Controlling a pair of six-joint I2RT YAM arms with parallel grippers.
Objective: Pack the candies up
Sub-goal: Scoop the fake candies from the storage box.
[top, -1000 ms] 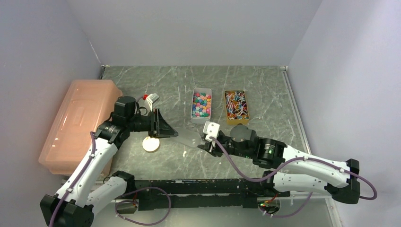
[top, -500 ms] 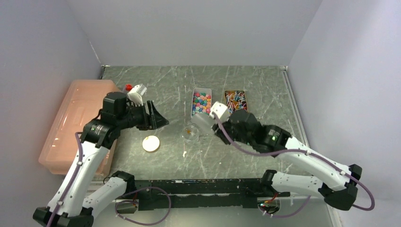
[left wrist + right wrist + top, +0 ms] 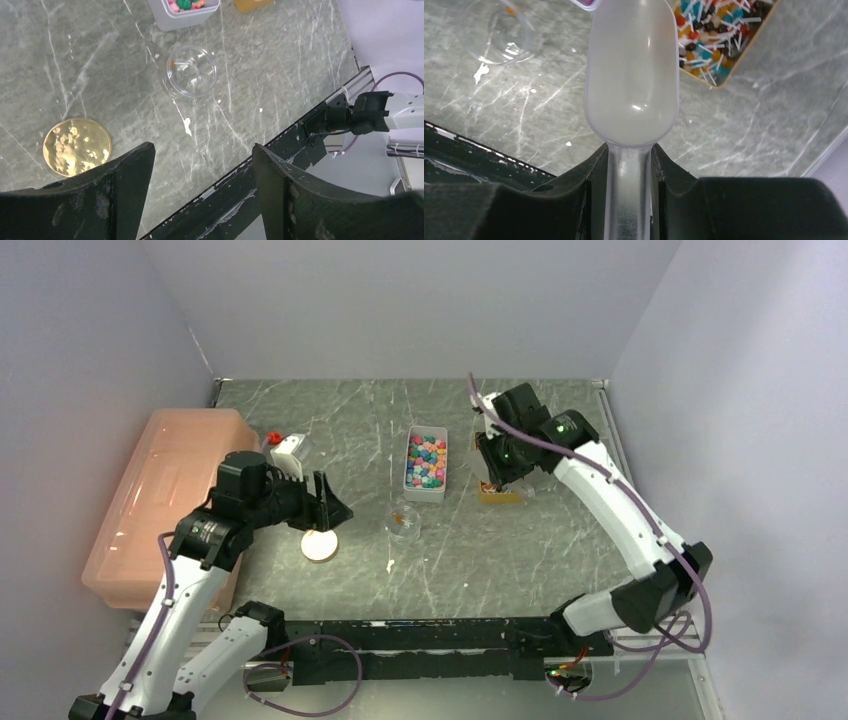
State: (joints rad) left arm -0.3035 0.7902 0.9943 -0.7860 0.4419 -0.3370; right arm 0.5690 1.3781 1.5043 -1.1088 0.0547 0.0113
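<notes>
The candies (image 3: 425, 460) fill a white tray (image 3: 408, 483) at mid table; its near end shows in the left wrist view (image 3: 185, 17). A clear cup (image 3: 405, 522) stands in front of it, with one small orange piece inside (image 3: 172, 63). My right gripper (image 3: 500, 478) is shut on the handle of a clear plastic scoop (image 3: 631, 75), which is empty and held above the table by the orange tray of lollipops (image 3: 719, 35). My left gripper (image 3: 202, 147) is open and empty, in the air left of the cup.
A gold lid (image 3: 320, 545) lies on the table under the left gripper (image 3: 335, 508). A large pink bin (image 3: 170, 500) stands along the left edge. The black rail (image 3: 280, 150) runs along the near edge of the table.
My right arm has swung the scoop from near the cup up and back to the orange tray. My left gripper has drawn back to the left, away from the cup.
</notes>
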